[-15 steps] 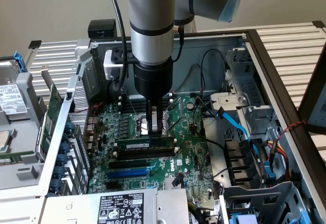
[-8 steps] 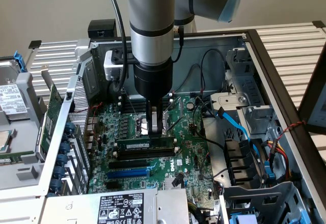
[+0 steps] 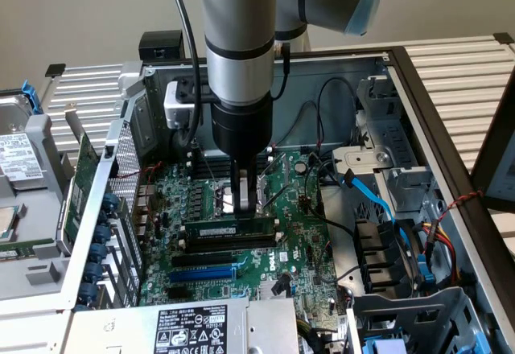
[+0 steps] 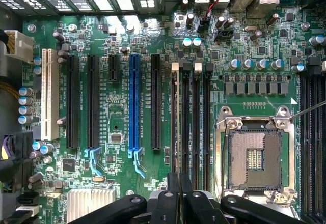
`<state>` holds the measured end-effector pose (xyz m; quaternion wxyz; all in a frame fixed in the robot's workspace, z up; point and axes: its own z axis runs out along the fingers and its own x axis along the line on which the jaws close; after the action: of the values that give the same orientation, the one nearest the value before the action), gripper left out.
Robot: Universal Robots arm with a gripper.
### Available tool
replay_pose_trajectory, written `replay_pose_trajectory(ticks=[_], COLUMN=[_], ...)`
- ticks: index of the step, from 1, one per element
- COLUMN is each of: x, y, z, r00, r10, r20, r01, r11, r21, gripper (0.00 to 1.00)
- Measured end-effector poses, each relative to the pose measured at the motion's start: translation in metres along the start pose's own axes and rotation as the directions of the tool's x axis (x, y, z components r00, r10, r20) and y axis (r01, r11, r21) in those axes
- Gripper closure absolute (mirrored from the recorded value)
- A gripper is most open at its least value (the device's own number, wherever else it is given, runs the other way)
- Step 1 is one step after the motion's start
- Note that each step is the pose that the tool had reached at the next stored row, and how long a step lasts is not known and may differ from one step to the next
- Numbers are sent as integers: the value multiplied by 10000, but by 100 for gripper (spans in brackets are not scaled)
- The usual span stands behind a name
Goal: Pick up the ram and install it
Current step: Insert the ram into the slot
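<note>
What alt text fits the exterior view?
A robot arm's shut gripper reaches down into an open computer case, its tips at the top edge of the ram, which stands in a slot on the green motherboard.

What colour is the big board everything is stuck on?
The board is green; the wrist view shows it best.

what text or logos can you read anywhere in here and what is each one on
"DELL": white letters on the green motherboard
White label on the long green ram stick: too small to read
Black-and-white label on the silver power supply box: too small to read
White label on the grey hard drive: blurred
</note>
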<state>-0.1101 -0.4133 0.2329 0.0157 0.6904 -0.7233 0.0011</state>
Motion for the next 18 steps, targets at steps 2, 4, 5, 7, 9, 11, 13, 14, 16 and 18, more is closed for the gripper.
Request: replay_pose_trajectory(ticks=[2,4,5,7,9,11,13,14,16,18], x=[0,0,0,0,0,0,0,0,0,0], y=[2,4,4,4,4,4,4,4,5,5], z=[5,10,13,19,24,29,33,33,34,34], r00=[10000,10000,10000,10000,10000,10000,10000,10000,10000,10000], r10=[0,0,0,-1,0,-1,-1,0,0,0], r20=[1,0,0,0,-1,-1,-1,-2,-1,0], r01=[0,0,0,1,0,1,1,0,0,0], r11=[10000,10000,10000,10000,10000,10000,10000,10000,10000,10000], r21=[0,0,0,0,0,0,0,-1,-1,0], gripper=[87,87,87,87,87,87,87,87,87,87])
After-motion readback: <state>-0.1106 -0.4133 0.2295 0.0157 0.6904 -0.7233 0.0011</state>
